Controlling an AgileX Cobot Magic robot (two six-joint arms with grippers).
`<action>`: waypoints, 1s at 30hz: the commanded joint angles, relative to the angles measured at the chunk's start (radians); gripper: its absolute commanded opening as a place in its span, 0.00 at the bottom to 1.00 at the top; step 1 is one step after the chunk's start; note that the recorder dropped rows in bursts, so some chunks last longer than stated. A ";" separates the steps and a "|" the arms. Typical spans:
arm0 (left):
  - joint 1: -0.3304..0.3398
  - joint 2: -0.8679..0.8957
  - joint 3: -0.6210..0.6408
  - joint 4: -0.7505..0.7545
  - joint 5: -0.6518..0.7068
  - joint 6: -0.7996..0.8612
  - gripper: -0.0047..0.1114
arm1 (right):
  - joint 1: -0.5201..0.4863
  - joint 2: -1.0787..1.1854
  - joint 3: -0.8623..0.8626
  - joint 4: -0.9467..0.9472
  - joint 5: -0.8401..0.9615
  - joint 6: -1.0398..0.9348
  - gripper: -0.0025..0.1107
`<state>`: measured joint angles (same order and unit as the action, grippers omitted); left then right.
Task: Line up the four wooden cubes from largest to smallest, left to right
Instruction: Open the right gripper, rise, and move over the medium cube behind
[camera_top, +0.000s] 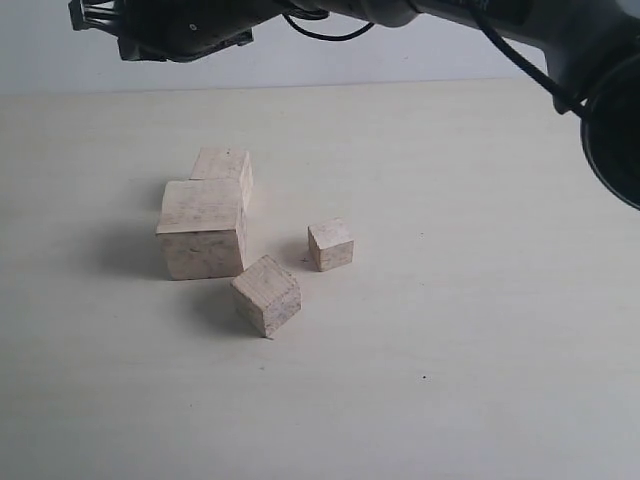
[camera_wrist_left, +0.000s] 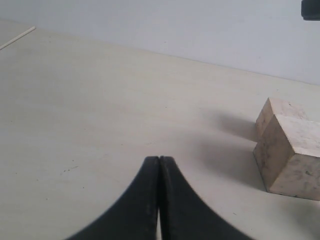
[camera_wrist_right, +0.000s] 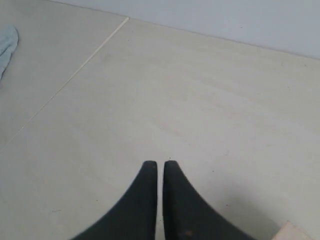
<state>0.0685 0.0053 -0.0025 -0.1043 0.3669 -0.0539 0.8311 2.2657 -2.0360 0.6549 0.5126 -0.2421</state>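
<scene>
Inventory of my rig:
1. Matte black, blocky arm casing (camera_top: 200, 25), seen in my exterior view.
2. Thin black cables (camera_top: 325, 30) looping under that casing.
3. Round, glossy black housing (camera_top: 615, 130).
4. Left gripper (camera_wrist_left: 159, 159): two smooth matte black fingers (camera_wrist_left: 140, 205), broad at the base and curving to narrow tips.
5. Right gripper (camera_wrist_right: 160, 164): matching black curved pair, plain surfaces.

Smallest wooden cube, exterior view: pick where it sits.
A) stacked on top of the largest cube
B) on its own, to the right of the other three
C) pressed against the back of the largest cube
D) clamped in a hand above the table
B: the smallest cube stands alone on the table, right of the largest cube, the cube behind it and the turned cube, touching none.
</scene>
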 joint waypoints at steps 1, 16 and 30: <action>0.001 -0.005 0.002 0.004 -0.007 0.000 0.04 | 0.017 -0.008 -0.007 -0.031 0.018 0.036 0.02; 0.001 -0.005 0.002 0.004 -0.007 0.000 0.04 | 0.150 0.059 -0.233 -1.092 0.433 0.985 0.02; 0.001 -0.005 0.002 0.004 -0.007 0.000 0.04 | 0.150 0.182 -0.345 -1.041 0.494 0.983 0.25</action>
<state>0.0685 0.0053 -0.0025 -0.1043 0.3669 -0.0539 0.9837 2.4570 -2.3699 -0.3719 1.0441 0.7441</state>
